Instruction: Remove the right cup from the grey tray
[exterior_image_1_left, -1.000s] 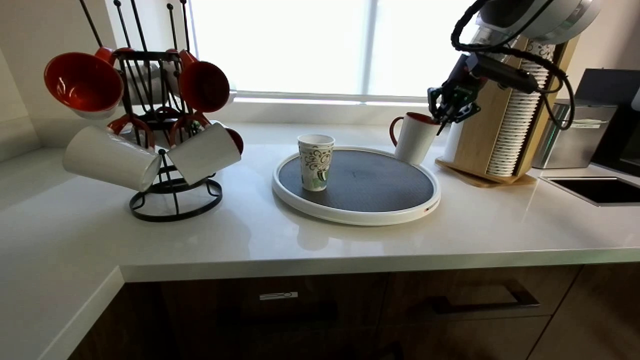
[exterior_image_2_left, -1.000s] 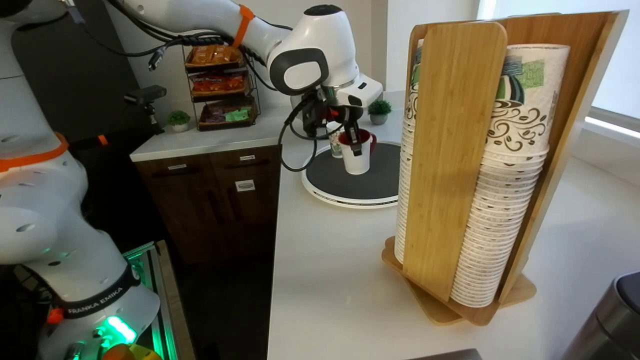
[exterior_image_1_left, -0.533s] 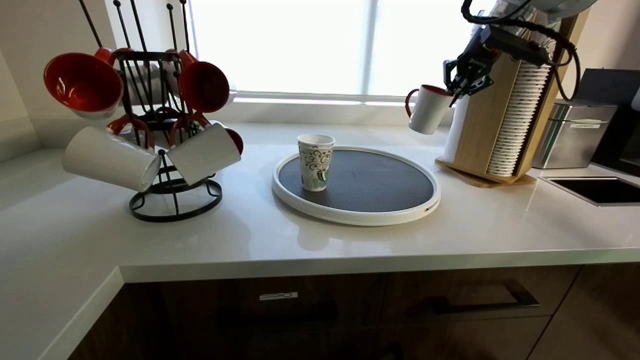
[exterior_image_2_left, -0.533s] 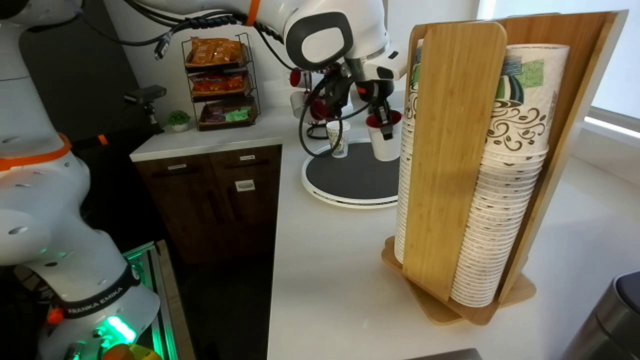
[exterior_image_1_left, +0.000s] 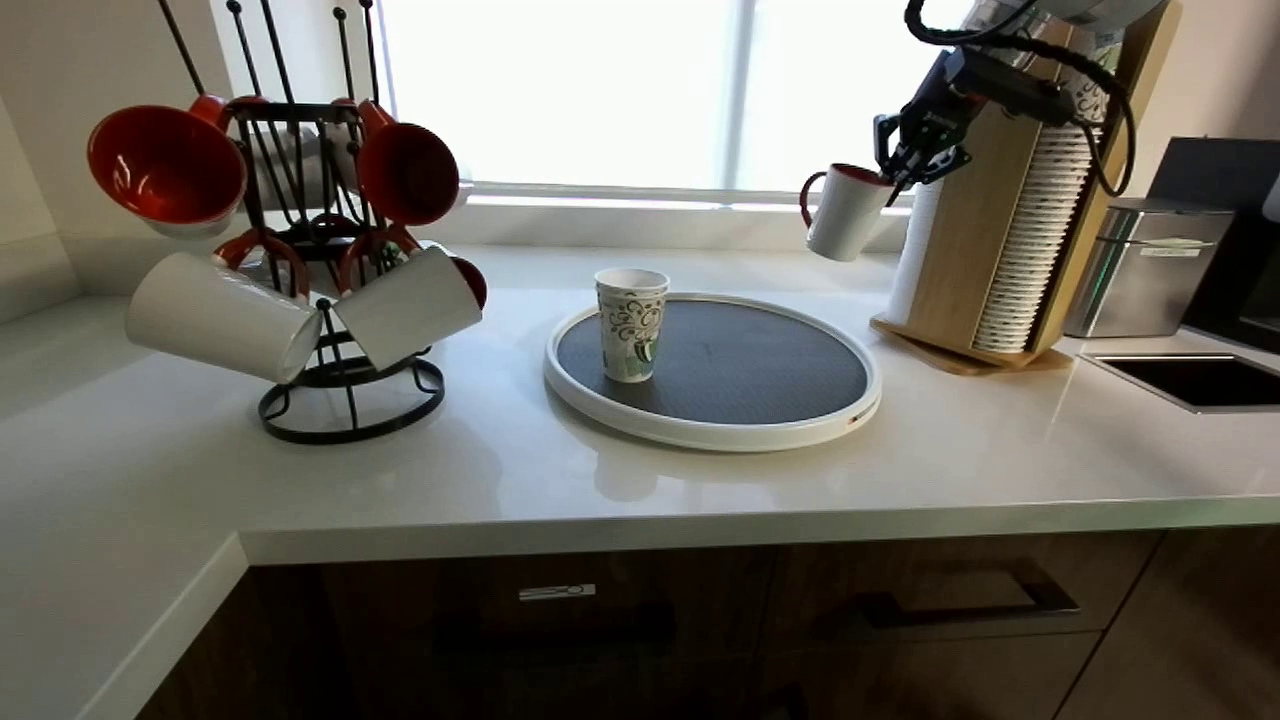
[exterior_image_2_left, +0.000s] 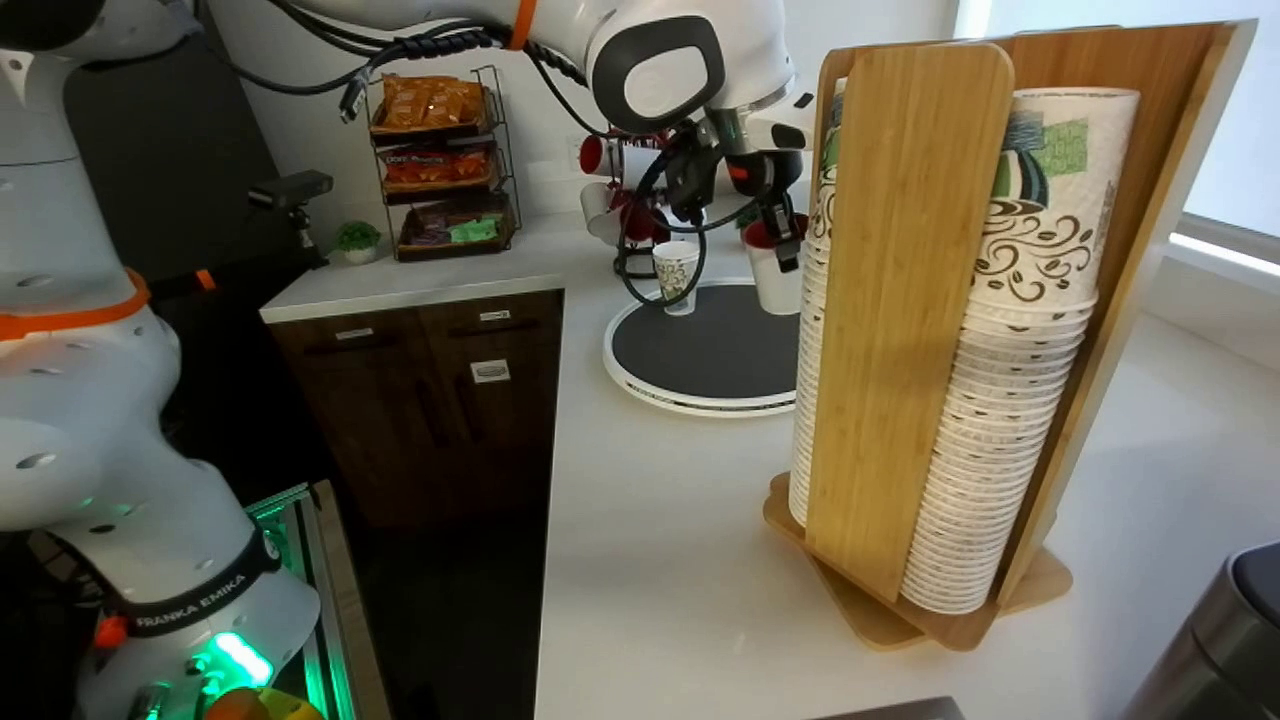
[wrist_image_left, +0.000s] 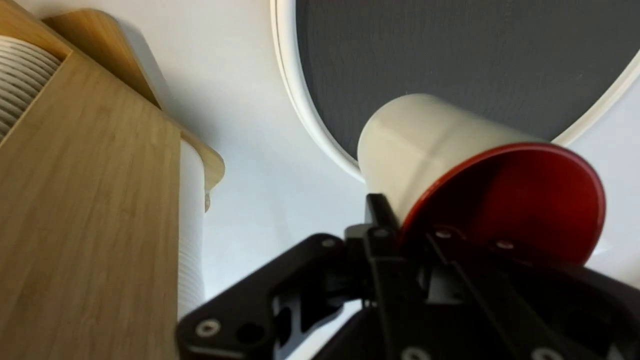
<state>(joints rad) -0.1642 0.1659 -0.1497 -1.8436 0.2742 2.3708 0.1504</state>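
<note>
A white mug with a red inside and red handle (exterior_image_1_left: 846, 215) hangs tilted in the air above the back right of the grey tray (exterior_image_1_left: 720, 435). My gripper (exterior_image_1_left: 897, 188) is shut on the mug's rim, one finger outside the wall and one inside. In an exterior view, the mug (exterior_image_2_left: 772, 285) is partly hidden behind the wooden cup holder. In the wrist view, the mug (wrist_image_left: 425, 145) overlaps the edge of the tray (wrist_image_left: 450, 60), and the gripper (wrist_image_left: 405, 235) covers part of its rim. A patterned paper cup (exterior_image_1_left: 632, 325) stands upright on the tray's left part.
A wooden holder with stacked paper cups (exterior_image_1_left: 965, 240) stands close to the right of the gripper; it shows large in an exterior view (exterior_image_2_left: 900, 330). A black mug rack (exterior_image_1_left: 350, 400) stands left of the tray. A window (exterior_image_1_left: 620, 100) is behind. A steel bin (exterior_image_1_left: 1150, 265) stands farther right.
The gripper has lifted the mug up off the tray's back right edge. In the last half second the mug and gripper have shifted slightly left and up. The paper cup and tray have not moved.
</note>
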